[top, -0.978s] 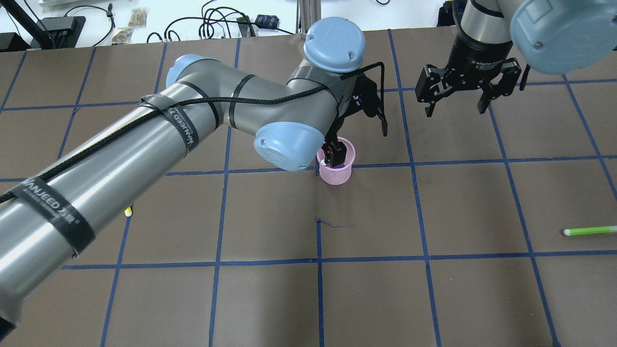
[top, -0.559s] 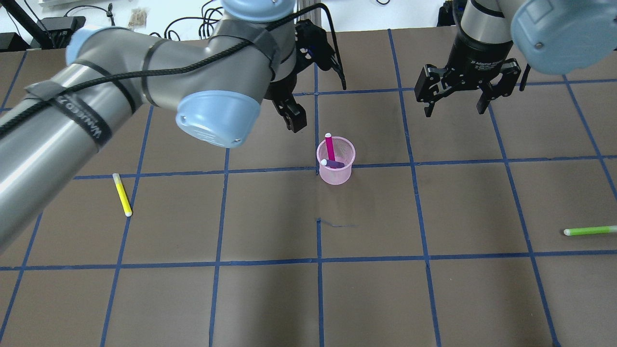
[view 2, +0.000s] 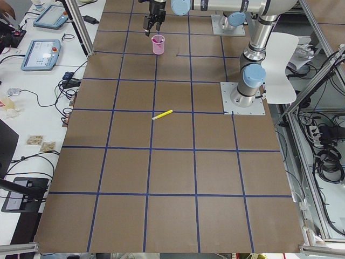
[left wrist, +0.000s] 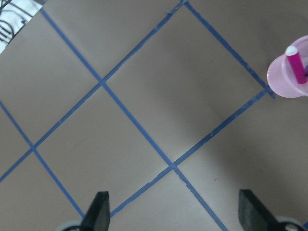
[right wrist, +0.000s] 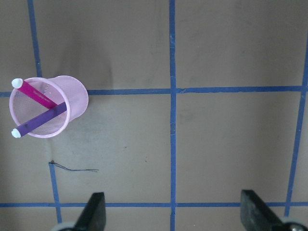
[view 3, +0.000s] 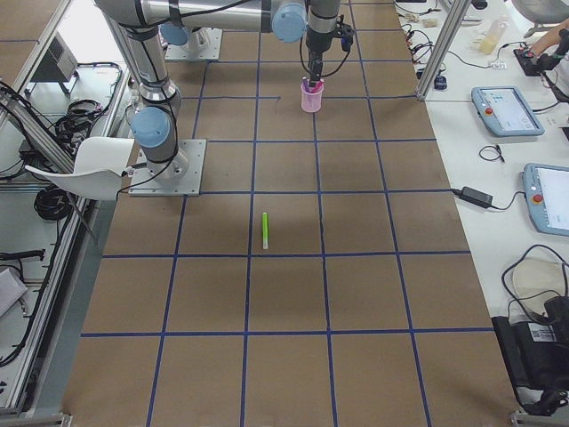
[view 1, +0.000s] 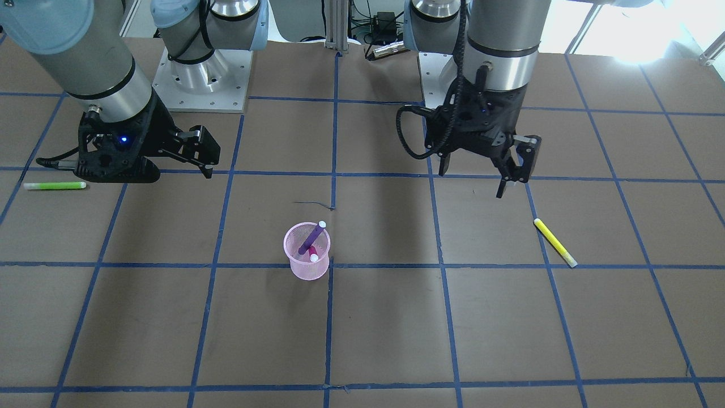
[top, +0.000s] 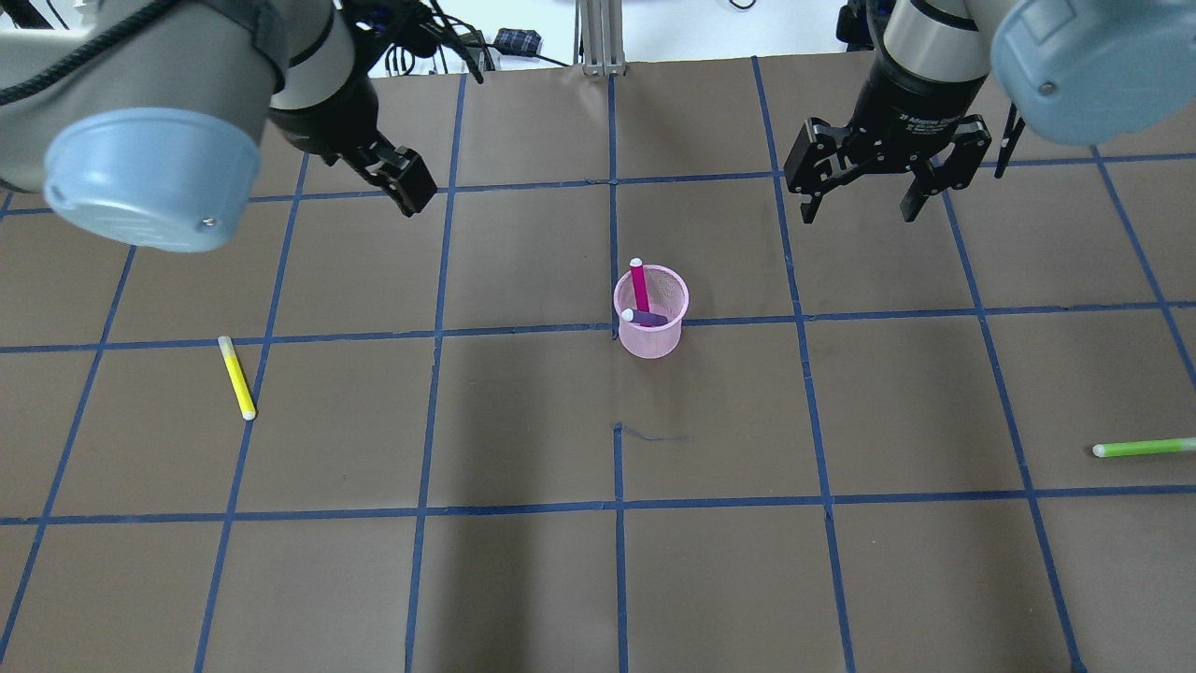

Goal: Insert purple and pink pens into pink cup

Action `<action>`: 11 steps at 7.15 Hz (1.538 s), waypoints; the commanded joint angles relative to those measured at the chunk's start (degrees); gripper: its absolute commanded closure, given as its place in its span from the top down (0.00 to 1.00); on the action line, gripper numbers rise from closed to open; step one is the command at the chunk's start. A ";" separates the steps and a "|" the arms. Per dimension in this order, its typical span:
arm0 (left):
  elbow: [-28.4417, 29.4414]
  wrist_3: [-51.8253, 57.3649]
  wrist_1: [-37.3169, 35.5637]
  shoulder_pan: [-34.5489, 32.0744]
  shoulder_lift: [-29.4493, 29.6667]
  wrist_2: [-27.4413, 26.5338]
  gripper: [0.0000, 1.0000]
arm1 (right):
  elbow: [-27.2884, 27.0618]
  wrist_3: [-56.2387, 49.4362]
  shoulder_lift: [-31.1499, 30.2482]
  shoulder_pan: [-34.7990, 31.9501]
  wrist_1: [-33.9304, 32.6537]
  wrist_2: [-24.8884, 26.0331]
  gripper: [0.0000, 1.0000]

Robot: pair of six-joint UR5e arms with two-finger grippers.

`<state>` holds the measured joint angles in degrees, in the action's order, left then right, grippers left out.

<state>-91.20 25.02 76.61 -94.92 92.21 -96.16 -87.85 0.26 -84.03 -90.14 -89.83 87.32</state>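
Note:
The pink mesh cup [top: 665, 342] stands upright near the table's middle. It holds the pink pen [top: 639, 283] and the purple pen [top: 648, 319], both leaning with white caps up. The right wrist view shows the cup [right wrist: 77, 100] with the pens crossed inside. My left gripper [view 1: 478, 177] is open and empty, raised far to the cup's left in the overhead view. My right gripper [top: 857, 211] is open and empty, hovering beyond the cup to its right.
A yellow pen [top: 236, 377] lies on the brown mat on the left. A green pen [top: 1142, 448] lies near the right edge. Blue tape lines grid the mat. Cables and devices sit beyond the far edge.
My left gripper has left the cup, with the pink pen now standing in it, and moved up and far to the left. My right gripper has shifted slightly left.

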 commanded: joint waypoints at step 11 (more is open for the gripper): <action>-5.57 -21.06 2.93 7.55 -5.82 4.32 1.00 | -0.13 0.53 -3.41 -0.83 0.35 -0.04 1.00</action>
<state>-96.73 4.27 79.49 -87.66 85.88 -92.14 -87.87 0.69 -85.77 -90.64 -89.84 87.25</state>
